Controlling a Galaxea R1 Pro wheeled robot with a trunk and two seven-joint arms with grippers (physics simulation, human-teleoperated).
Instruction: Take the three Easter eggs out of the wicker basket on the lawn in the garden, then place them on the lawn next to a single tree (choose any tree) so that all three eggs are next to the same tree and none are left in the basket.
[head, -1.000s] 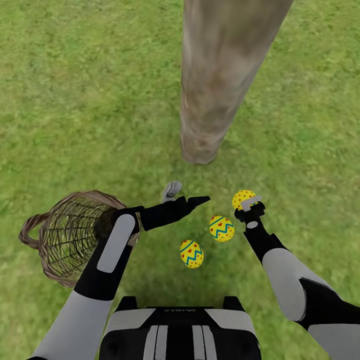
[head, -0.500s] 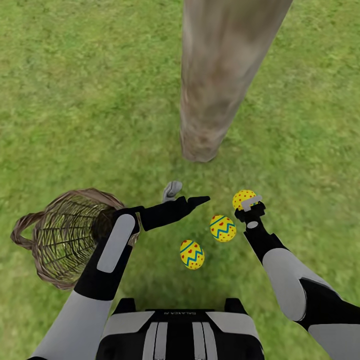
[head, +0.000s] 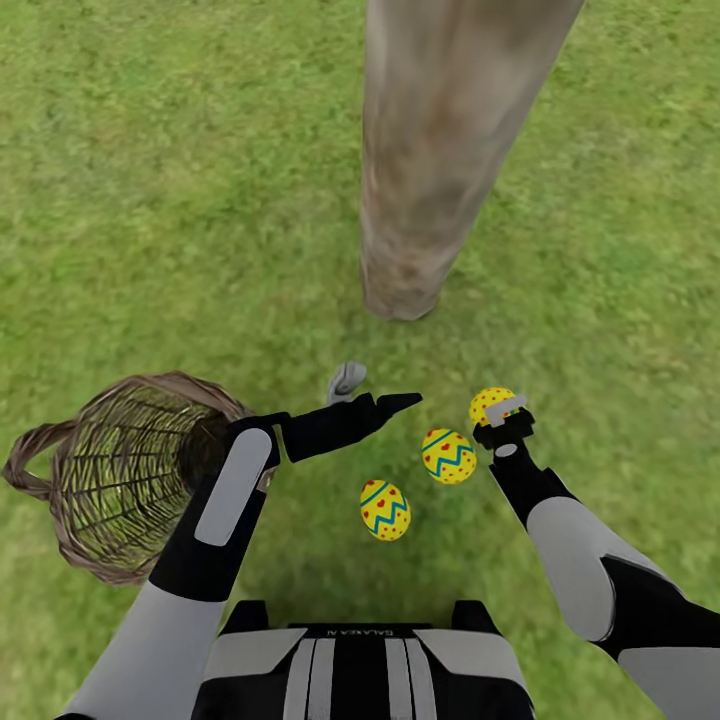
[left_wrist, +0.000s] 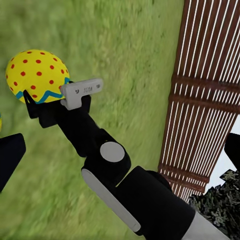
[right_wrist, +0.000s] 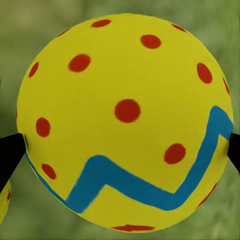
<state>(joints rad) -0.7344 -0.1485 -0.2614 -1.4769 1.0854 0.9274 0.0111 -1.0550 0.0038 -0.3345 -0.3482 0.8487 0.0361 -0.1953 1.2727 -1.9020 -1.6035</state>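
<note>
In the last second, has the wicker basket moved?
Yes. The wicker basket has slid away from the tree and the two eggs lying on the lawn, toward the head view's left edge.

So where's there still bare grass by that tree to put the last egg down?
Bare lawn lies between the tree and the dotted egg in the right gripper. It is crowded nearer the robot, where two eggs lie beside the open left gripper, with the basket further left.

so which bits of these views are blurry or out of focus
Right wrist view: the dotted egg is sharp and the lawn behind it is a soft green blur. Left wrist view: grass smeared, fence slats crisp. Head view: evenly lit, tree trunk slightly soft.
</note>
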